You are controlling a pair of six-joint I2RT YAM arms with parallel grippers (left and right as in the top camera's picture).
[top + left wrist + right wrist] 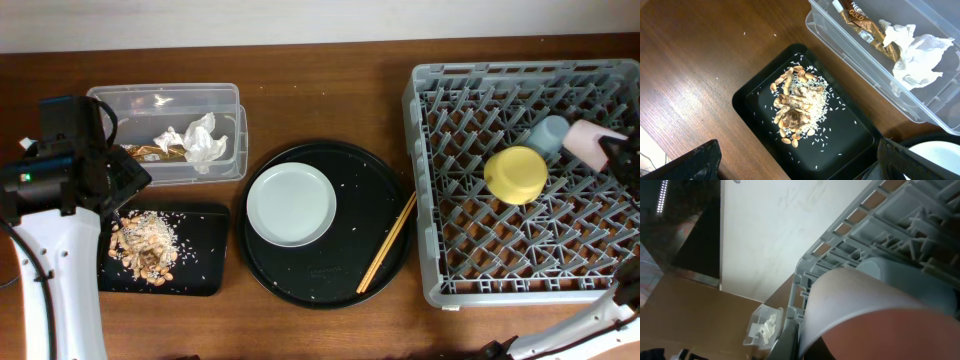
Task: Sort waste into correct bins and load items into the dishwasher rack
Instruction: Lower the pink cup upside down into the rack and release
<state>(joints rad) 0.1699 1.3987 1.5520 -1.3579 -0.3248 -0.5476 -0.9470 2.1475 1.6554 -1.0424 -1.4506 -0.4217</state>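
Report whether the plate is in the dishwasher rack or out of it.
Out. The pale grey-green plate lies flat on the round black tray, left of the dishwasher rack, with the chopsticks beside it.

Table (330, 90) bearing box (130, 110), tray (205, 250), round tray (350, 240), rack (500, 250)

Dark brown wooden table (330, 90) with visible grain, large round black tray (300, 272) near its middle, raised rim, matte surface, strip of pale white wall (300, 20) along the table's far edge
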